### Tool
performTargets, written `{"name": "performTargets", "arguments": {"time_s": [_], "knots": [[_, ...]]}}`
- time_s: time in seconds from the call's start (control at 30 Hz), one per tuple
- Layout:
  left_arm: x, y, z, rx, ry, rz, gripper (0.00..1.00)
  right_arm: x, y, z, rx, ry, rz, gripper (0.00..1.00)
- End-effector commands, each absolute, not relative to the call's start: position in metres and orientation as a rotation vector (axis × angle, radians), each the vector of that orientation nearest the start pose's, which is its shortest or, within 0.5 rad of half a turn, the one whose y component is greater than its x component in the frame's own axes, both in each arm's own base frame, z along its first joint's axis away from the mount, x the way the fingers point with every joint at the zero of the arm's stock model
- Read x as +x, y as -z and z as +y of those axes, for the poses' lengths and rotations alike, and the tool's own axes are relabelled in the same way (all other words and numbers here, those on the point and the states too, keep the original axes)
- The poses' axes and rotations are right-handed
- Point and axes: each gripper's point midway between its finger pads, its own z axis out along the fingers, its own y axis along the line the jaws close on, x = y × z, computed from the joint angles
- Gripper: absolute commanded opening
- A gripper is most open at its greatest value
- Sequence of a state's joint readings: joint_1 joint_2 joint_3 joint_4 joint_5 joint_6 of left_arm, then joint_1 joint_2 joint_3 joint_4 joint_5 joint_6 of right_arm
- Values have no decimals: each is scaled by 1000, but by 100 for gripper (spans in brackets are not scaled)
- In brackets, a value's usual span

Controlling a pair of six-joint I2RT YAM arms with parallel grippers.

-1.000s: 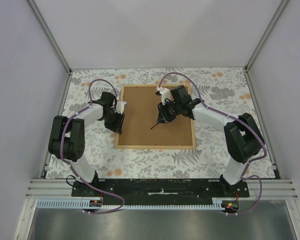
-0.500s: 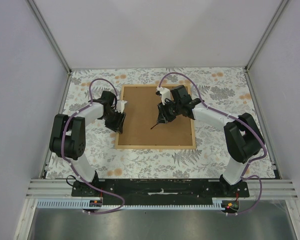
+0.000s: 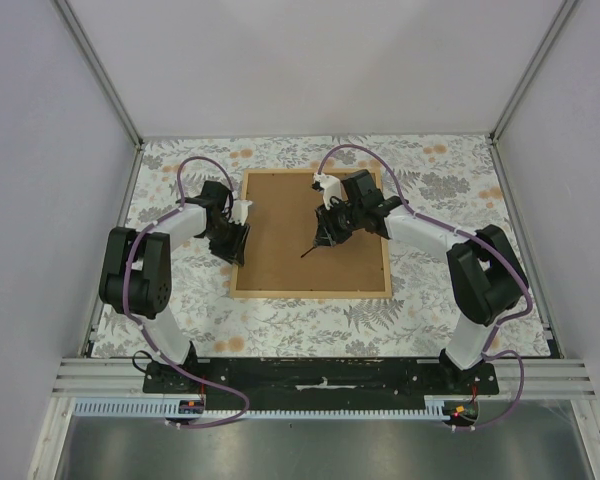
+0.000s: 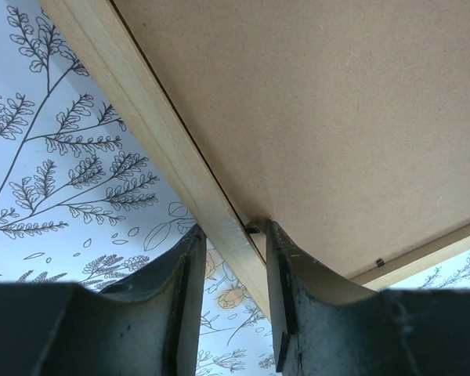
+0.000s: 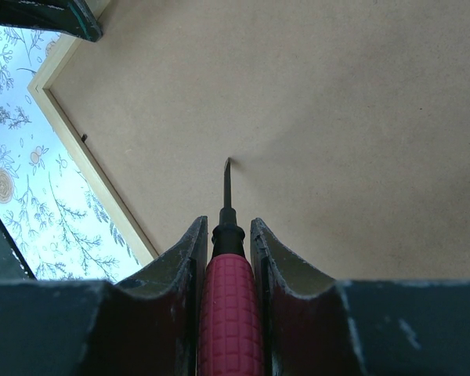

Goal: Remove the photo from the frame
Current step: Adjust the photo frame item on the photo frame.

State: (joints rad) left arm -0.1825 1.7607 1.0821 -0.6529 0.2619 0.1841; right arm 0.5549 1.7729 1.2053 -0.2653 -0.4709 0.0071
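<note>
The frame lies face down in the middle of the floral surface, with its brown backing board turned up. So the photo is out of sight, presumably under that board.

Your right end effector is clamped on a red-handled pick, and its hooked tip hangs over the board well inside the frame's left strip.

Your left end effector sits narrow astride that left strip, 1 finger outside the frame and 1 on the board side, right at a small black retaining tab. From the wrist view you cannot tell whether it is pinching the wood or only bracketing it.

The step in hand looks like freeing the tabs, so here is how to do it cleanly:
- Settle the left hold firmly on the strip first, so the frame cannot skate across the surface.
- Bring the pick out toward the frame's left edge and keep it low.
- Set the hook under a tab, not into the board.
- Lever gently. A slip here would gouge the backing or twist the frame.

A 2nd tab shows on the adjoining strip, so expect to work your way round the frame's rim.
</note>
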Motion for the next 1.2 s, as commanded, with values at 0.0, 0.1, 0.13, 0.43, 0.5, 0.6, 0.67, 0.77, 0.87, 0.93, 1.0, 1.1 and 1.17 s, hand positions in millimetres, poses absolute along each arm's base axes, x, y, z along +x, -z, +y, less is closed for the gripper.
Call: {"name": "performTargets", "arguments": {"time_s": [0.0, 0.1, 0.13, 0.43, 0.5, 0.6, 0.67, 0.77, 0.87, 0.93, 1.0, 1.1, 1.17], "knots": [[337, -16, -96, 564, 312, 2716, 7, 328, -71, 294, -898, -789, 2322, 0], [338, -22, -97, 556, 315, 2700, 2, 327, -67, 294, -902, -789, 2332, 0], [338, -25, -97, 553, 321, 2691, 2, 327, -64, 292, -899, -783, 2339, 0], [334, -47, -94, 499, 430, 2619, 2, 327, -58, 292, -901, -781, 2356, 0], [332, -46, -93, 476, 490, 2621, 2, 327, -59, 292, -899, -780, 2354, 0], [329, -46, -95, 442, 623, 2618, 2, 327, -59, 292, -900, -779, 2353, 0], [327, -48, -95, 422, 689, 2603, 2, 326, -60, 292, -900, -783, 2352, 0], [325, -52, -98, 415, 762, 2578, 2, 326, -60, 293, -898, -790, 2353, 0], [323, -54, -101, 405, 824, 2563, 2, 325, -61, 294, -899, -801, 2351, 0], [325, -54, -94, 363, 840, 2559, 2, 325, -61, 294, -899, -803, 2353, 0], [324, -51, -93, 352, 853, 2569, 2, 325, -61, 294, -897, -806, 2352, 0], [326, -50, -92, 342, 844, 2575, 2, 325, -63, 294, -897, -806, 2347, 0], [329, -53, -90, 339, 821, 2570, 6, 324, -63, 294, -895, -807, 2348, 0]]}}
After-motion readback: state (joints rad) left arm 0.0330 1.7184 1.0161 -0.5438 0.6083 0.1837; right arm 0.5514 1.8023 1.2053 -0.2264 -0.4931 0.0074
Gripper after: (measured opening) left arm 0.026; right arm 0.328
